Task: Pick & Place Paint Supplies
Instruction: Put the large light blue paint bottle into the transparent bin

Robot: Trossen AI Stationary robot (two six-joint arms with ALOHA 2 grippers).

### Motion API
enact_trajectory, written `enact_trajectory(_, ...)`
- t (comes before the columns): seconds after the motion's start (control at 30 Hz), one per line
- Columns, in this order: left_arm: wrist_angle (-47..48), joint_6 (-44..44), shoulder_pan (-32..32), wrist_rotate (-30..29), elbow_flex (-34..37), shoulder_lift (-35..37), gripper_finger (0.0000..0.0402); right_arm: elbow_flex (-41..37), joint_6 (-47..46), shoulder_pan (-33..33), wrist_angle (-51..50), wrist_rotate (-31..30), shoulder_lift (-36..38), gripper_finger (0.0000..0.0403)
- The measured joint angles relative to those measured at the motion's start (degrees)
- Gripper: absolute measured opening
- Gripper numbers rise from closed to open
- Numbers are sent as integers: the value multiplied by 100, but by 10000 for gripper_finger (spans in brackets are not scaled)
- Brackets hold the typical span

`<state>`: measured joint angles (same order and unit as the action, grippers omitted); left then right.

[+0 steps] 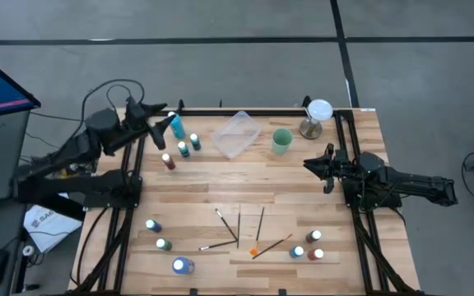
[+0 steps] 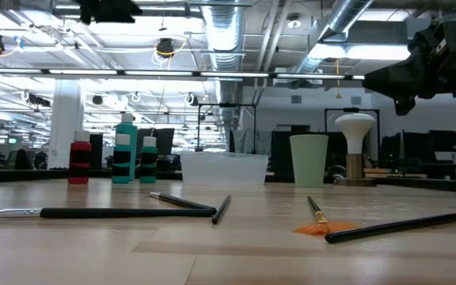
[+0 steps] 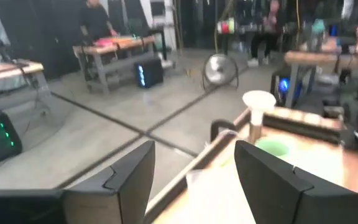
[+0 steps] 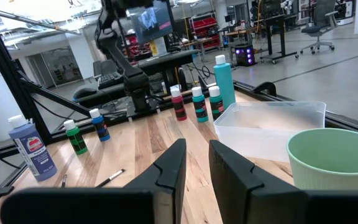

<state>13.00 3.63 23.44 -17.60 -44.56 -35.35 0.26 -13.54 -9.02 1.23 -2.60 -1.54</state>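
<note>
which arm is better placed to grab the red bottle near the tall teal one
Left. The left gripper hovers open by the red bottle and tall teal bottle; the right gripper is across the table.

The wooden desk [image 1: 220, 177] carries a clear tray [image 1: 238, 134], a green cup [image 1: 281, 141], a white lamp-like stand [image 1: 317, 117] and four paint bottles [image 1: 180, 141] at its far side, with scattered paintbrushes [image 1: 239, 230] and more bottles [image 1: 164, 245] near the front.

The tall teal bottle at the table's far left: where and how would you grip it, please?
Probably the tall teal bottle on its straight body below the white cap, from above or the open table side: it stands upright, with the left gripper beside it and two small bottles close by.
</note>
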Motion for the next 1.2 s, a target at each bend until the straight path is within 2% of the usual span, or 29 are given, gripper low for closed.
enact_trajectory(0.27,-688,-235,1034,304,1562,539,244,0,-1,-1,0,1,0,66)
enact_trajectory(0.47,-1570,-265,1590,335,2414,471,251,1,0,-2,0,-1,0,66)
enact_trajectory(0.63,-2739,-527,2175,891,3087,158,251,-1,-2,0,0,-1,0,66)
enact_trajectory(0.77,-3395,-564,2515,1189,3183,-292,251,0,0,-2,0,1,0,66)
enact_trajectory(0.9,-3669,-563,2588,1346,3126,-789,251,-1,0,-2,0,1,0,66)
enact_trajectory(1.07,-3850,-563,2586,1253,3078,-1334,251,0,0,0,0,-1,0,66)
enact_trajectory(1.2,-3934,-535,2584,898,3067,-1682,250,-1,0,-2,0,1,0,66)
